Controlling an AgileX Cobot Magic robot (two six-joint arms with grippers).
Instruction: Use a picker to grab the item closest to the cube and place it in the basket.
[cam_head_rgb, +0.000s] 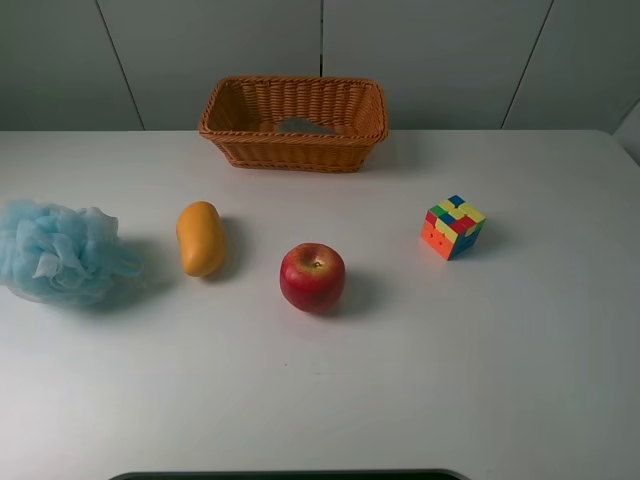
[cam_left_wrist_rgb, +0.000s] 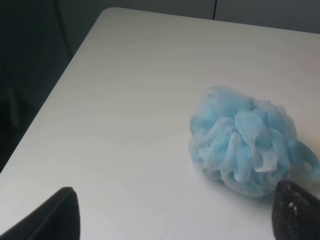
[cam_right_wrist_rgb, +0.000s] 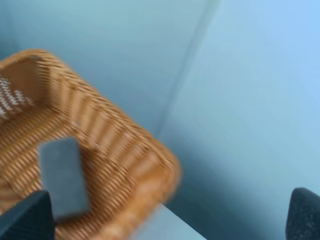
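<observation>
white table (cam_head_rgb: 520, 380) w/ basket (cam_head_rgb: 293, 122), loofah (cam_head_rgb: 55, 250), mango (cam_head_rgb: 201, 238), apple (cam_head_rgb: 312, 277), cube (cam_head_rgb: 453, 227).

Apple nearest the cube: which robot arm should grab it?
Probably right. The right gripper faces the basket, where the apple goes; the left gripper sits by the far-off blue loofah.

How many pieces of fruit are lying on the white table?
2. The mango lies left of centre; the apple sits right of it, nearer the cube. No other is visible.

a blue mesh bath pouf (cam_head_rgb: 55, 250) lies near a yellow mango (cam_head_rgb: 201, 238) on the white table (cam_head_rgb: 400, 380).
</observation>
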